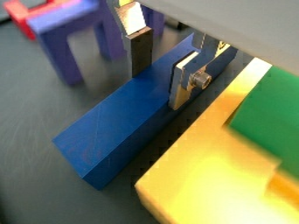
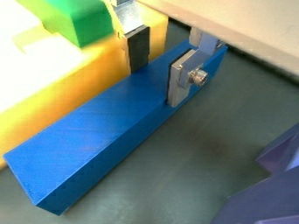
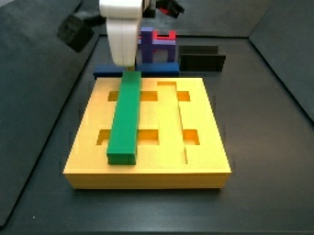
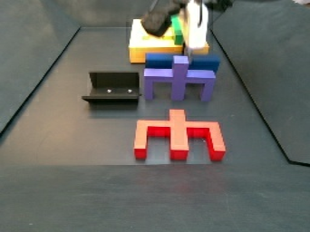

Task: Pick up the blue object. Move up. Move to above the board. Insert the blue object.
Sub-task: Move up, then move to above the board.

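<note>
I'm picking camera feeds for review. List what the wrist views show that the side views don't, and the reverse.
Only the wrist views: the claw down at the blue object, one silver finger on each side of it as it lies on the floor beside the board.

Only a side view: the fixture; the whole green bar in its groove.

Shared: blue object, board, green bar, purple forked block, red forked piece.

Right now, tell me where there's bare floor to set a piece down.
Free: dark floor left of the red forked block and left of the black fixture. Crowded: around the gripper straddling the long blue bar, wedged between the yellow-orange grooved board and purple forked block.
</note>
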{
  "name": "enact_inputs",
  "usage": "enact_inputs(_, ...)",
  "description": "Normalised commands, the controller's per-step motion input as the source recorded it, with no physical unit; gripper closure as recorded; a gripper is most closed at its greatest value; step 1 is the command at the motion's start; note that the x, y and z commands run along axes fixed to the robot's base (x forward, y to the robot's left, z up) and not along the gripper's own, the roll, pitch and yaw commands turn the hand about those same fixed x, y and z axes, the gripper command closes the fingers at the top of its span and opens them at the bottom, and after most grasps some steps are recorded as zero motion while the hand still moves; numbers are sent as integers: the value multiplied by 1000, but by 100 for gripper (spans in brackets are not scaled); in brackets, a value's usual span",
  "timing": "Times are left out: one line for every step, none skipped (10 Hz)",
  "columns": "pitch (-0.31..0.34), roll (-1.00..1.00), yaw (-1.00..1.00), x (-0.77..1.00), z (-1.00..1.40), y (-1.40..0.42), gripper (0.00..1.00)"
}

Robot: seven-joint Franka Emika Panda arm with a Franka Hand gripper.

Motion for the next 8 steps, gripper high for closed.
enact_inputs(34,-34,-12,-69,614,-79,100)
enact_inputs(20,-68,-8,-32,313,-36,100)
enact_inputs(0,0,0,0,1400,0,100)
enact_inputs(23,-6,9,3,1400,2,100)
enact_inputs(61,-47,-2,-41,1400,-1,100)
enact_inputs(52,-82,-7,-15,1400,10,100)
enact_inputs(82,-62,-8,27,1400,4,100)
enact_inputs(110,-44,-8,15,1400,4,100)
